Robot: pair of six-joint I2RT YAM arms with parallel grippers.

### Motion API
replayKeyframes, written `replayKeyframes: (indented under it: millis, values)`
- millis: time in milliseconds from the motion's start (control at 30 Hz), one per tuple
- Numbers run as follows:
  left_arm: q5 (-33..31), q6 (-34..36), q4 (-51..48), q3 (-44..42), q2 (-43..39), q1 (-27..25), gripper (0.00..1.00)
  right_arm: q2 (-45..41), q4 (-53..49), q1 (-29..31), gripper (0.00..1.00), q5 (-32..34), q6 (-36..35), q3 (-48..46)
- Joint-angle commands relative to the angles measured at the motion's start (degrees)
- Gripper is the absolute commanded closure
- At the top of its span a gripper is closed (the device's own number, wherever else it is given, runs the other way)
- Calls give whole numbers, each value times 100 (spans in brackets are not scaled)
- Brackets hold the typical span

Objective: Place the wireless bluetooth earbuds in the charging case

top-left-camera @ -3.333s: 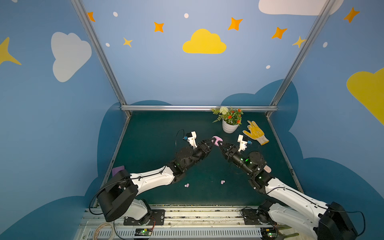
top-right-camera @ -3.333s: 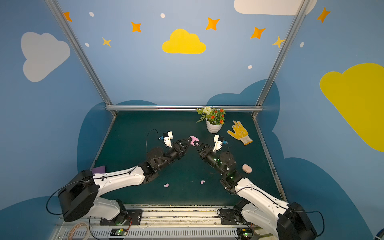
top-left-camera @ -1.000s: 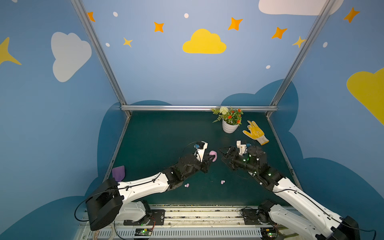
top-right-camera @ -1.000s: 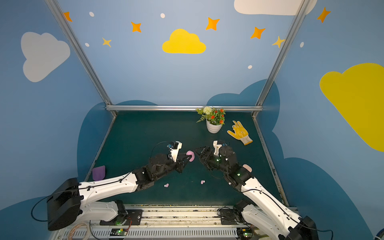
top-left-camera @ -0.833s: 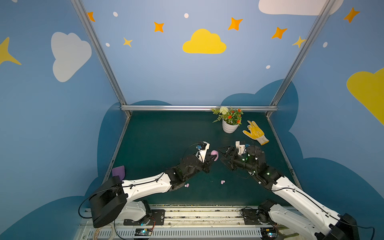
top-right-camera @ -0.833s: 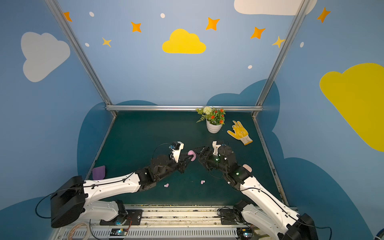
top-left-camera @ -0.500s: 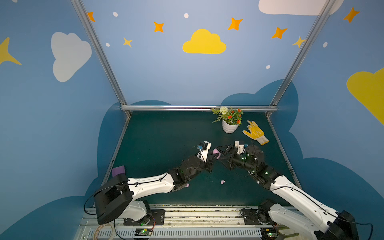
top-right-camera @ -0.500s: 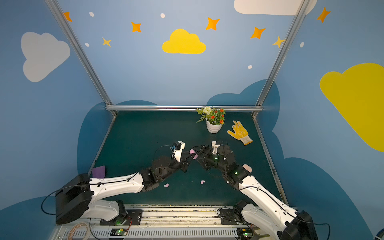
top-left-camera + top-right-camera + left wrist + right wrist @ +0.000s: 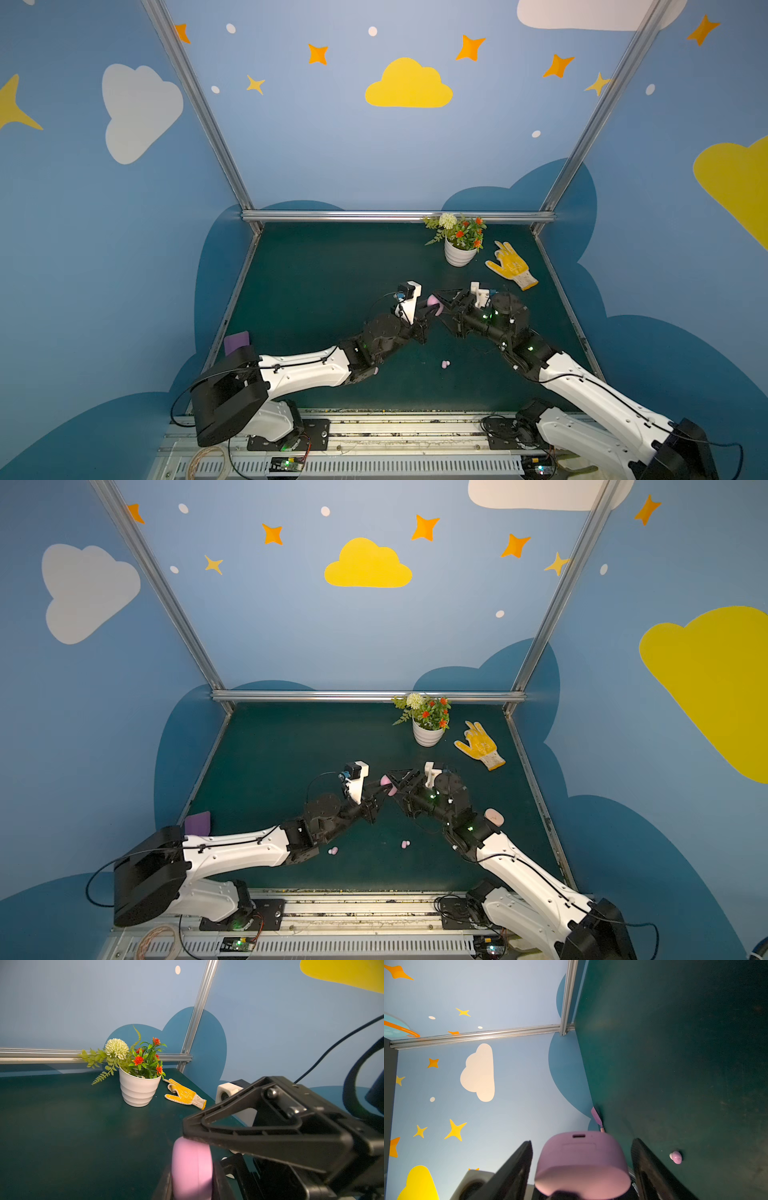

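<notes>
Case (image 9: pixel 434 303): lilac, lifted off the mat (image 9: pixel 291 750) at mid-table, pinched in the left claw (image 9: pixel 430 306). That claw is clamped hard across the case's flat faces. In the left wrist view the case stands on edge between its jaws.

Right claw (image 9: pixel 581 1141): wide open, holding nothing. Its jaws stand one on each side of the case. The right wrist view shows a clear gap at both sides and no contact.

Key relation: the case lies straight ahead of the right claw and already inside its span. Its long axis runs across the gap from jaw to jaw, with the port face pointing toward the right wrist. A squeeze would therefore land on the case's two ends, roughly square to the left claw's grip.

Lid: looks shut, though the seam is too blurred to be sure.

Buds (image 9: pixel 405 844): one lilac pair lies on the mat, nearer than both claws and between the two arms. A second pair (image 9: pixel 333 850) lies just beside the left forearm. Neither claw holds a bud.

Pose: both arms reach far and inward, forearms low, and the claws meet tip to tip above the mat. The right wrist is rolled onto its side.

Judgement: the step in hand is a two-claw hold on the case, probably to open it. No bud is seated yet.
</notes>
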Motion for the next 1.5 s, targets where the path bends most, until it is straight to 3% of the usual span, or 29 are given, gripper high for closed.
replayKeyframes:
  millis: [0, 633, 1100, 1200, 1467]
  values:
    - [-71, -22, 192, 28, 91, -26, 97, 18, 200, 36, 28, 108, 27, -41]
    - [-130, 96, 269, 94, 246, -96, 97, 93, 202, 78, 32, 75, 101, 81]
    - [-27, 115, 119, 164, 284, -96, 97, 86, 64, 84, 45, 112, 2, 104]
    - [-93, 95, -28, 193, 247, -100, 78, 17, -147, 81, 47, 215, -66, 117]
    - [-510, 186, -637, -31, -229, -95, 40, -236, -819, -54, 49, 287, -378, 56]
